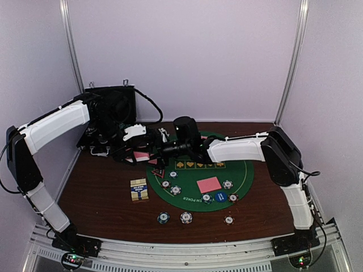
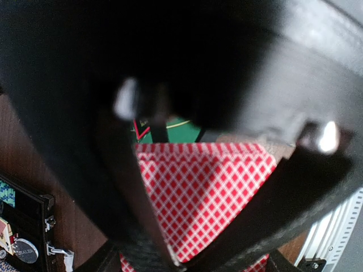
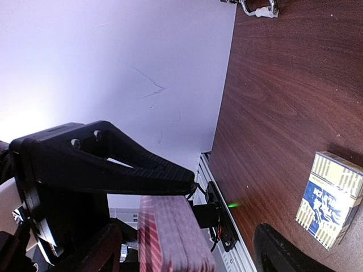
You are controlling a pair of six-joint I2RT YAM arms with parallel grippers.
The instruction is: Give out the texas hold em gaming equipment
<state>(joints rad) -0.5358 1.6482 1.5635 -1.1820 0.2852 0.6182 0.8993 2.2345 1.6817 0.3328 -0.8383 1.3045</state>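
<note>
A deck of pink, red-checked playing cards [image 1: 142, 154] hangs above the table's back left, by the green poker mat [image 1: 245, 170]. My left gripper [image 1: 140, 151] is shut on it; in the left wrist view the deck [image 2: 204, 192] sits between the fingers [image 2: 272, 215]. My right gripper [image 1: 161, 149] is open around the deck's end [image 3: 170, 238]: the upper finger [image 3: 125, 167] lies on the deck, the lower one [image 3: 283, 249] stands apart. A pink card [image 1: 209, 185], a blue disc [image 1: 220, 196], several chips [image 1: 176, 190] and the triangle marker [image 1: 158, 171] lie on the mat.
Three chips [image 1: 186, 217] lie on the wood in front of the mat. A blue-and-gold card box [image 1: 139, 189] lies left of the mat and shows in the right wrist view [image 3: 332, 198]. The open black case [image 1: 113, 110] stands at the back left.
</note>
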